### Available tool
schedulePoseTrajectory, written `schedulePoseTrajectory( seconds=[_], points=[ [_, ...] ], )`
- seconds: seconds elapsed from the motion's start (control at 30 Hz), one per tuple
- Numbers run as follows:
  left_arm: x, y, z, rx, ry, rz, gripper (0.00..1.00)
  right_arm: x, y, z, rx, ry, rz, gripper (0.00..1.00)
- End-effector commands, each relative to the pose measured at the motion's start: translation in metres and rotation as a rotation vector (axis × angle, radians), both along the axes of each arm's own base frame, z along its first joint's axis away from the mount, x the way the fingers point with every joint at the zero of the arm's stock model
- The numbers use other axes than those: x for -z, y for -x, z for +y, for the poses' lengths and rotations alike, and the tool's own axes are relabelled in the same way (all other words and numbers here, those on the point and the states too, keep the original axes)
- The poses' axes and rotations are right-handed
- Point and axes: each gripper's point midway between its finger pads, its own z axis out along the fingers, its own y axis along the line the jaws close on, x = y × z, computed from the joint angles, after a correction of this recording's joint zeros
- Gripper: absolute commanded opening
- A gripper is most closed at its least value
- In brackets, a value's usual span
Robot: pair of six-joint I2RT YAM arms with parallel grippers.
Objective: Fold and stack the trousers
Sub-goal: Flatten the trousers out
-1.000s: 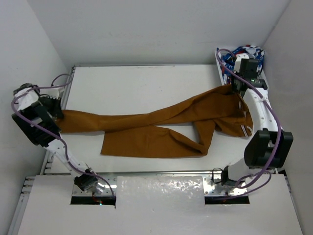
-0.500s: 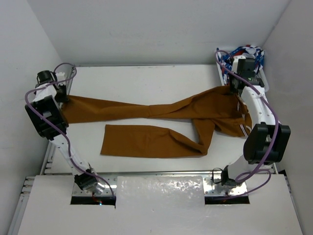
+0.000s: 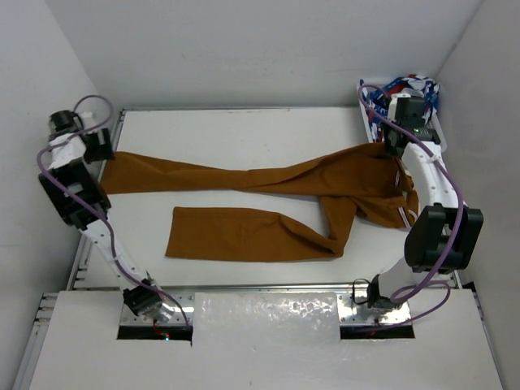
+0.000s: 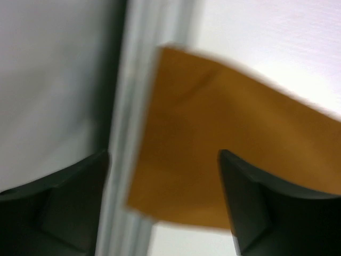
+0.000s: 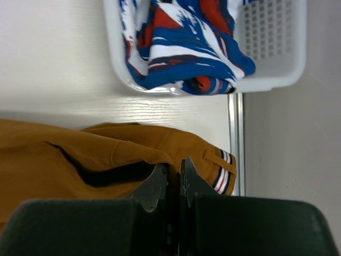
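**Trousers spread flat, one claw gripping**

The trousers (image 3: 244, 236) lie across the counter (image 3: 244, 134), both legs pointing left. The left claw (image 4: 162, 160) gapes wide over the farther leg's hem, holding nothing. The right claw (image 5: 171, 168) is pinched tight on the waist. Beyond it, a basket (image 5: 277, 53) holds patterned cloth (image 5: 181, 42).

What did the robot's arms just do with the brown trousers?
The left end effector dragged the upper leg of the trousers toward the far edge, off the lower leg, then opened and let go. The right end effector stayed shut on the waistband; the lower leg stayed put.
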Motion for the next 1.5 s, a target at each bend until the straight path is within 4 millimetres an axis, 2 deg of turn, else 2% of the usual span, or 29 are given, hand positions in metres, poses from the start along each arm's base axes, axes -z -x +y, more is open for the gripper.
schedulePoseTrajectory(
  seconds=[0.0, 0.1, 0.13, 0.17, 0.27, 0.3, 0.37, 0.47, 0.5, 0.53, 0.57, 0.6, 0.63, 0.67, 0.73, 0.8, 0.9, 1.1, 1.27, 1.3, 1.47],
  points=[
    [-0.07, 0.053, 0.058, -0.172, 0.082, -0.154, 0.75, -0.043, 0.012, -0.043, 0.163, 0.063, -0.088, 0.0],
    [-0.05, 0.08, 0.039, -0.104, 0.136, -0.054, 0.46, -0.052, 0.016, -0.05, 0.185, 0.07, -0.117, 0.0],
    [-0.043, 0.084, 0.031, -0.084, 0.16, -0.041, 0.44, -0.054, 0.017, -0.046, 0.165, 0.059, -0.126, 0.0],
    [-0.029, 0.092, 0.024, -0.076, 0.181, -0.005, 0.44, -0.055, 0.016, -0.043, 0.155, 0.047, -0.135, 0.0],
    [-0.005, 0.099, 0.022, -0.092, 0.201, 0.056, 0.53, -0.057, 0.014, -0.036, 0.128, 0.016, -0.152, 0.0],
    [0.009, 0.104, 0.019, -0.096, 0.232, 0.095, 0.59, -0.057, 0.013, -0.035, 0.124, 0.013, -0.154, 0.0],
    [0.016, 0.098, 0.012, -0.071, 0.282, 0.095, 0.63, -0.058, 0.013, -0.034, 0.118, 0.014, -0.154, 0.0],
    [0.017, 0.092, -0.005, -0.018, 0.298, 0.093, 0.65, -0.057, 0.015, -0.033, 0.113, 0.019, -0.15, 0.0],
    [0.007, 0.088, -0.008, 0.0, 0.271, 0.07, 0.65, -0.055, 0.017, -0.033, 0.112, 0.021, -0.144, 0.0],
    [0.011, 0.091, -0.016, 0.01, 0.268, 0.081, 0.66, -0.055, 0.018, -0.033, 0.111, 0.023, -0.141, 0.0],
    [0.002, 0.084, -0.025, 0.044, 0.24, 0.056, 0.66, -0.054, 0.019, -0.033, 0.111, 0.026, -0.14, 0.0],
    [0.001, 0.082, -0.032, 0.057, 0.228, 0.055, 0.65, -0.05, 0.022, -0.033, 0.112, 0.029, -0.13, 0.0],
    [0.008, 0.087, -0.04, 0.062, 0.226, 0.077, 0.64, -0.05, 0.023, -0.033, 0.107, 0.032, -0.128, 0.0],
    [0.008, 0.08, -0.047, 0.08, 0.199, 0.07, 0.62, -0.051, 0.024, -0.033, 0.106, 0.034, -0.13, 0.0],
    [0.02, 0.085, -0.045, 0.037, 0.153, 0.118, 0.61, -0.05, 0.025, -0.032, 0.098, 0.036, -0.13, 0.0],
    [0.029, 0.088, -0.031, -0.016, 0.099, 0.146, 0.6, -0.052, 0.024, -0.031, 0.094, 0.033, -0.137, 0.0],
    [0.03, 0.09, -0.019, -0.053, 0.041, 0.155, 0.6, -0.054, 0.024, -0.029, 0.087, 0.028, -0.144, 0.0],
    [0.031, 0.086, -0.014, -0.08, 0.028, 0.143, 0.61, -0.05, 0.025, -0.028, 0.079, 0.021, -0.139, 0.0],
    [0.044, 0.077, -0.028, -0.061, 0.113, 0.125, 0.63, -0.049, 0.025, -0.028, 0.078, 0.025, -0.133, 0.0],
    [0.046, 0.076, -0.031, -0.057, 0.118, 0.13, 0.63, -0.048, 0.025, -0.028, 0.078, 0.023, -0.131, 0.0],
    [0.066, 0.08, -0.067, 0.02, 0.211, 0.182, 0.53, -0.044, 0.027, -0.028, 0.083, 0.022, -0.123, 0.0]
  ],
)
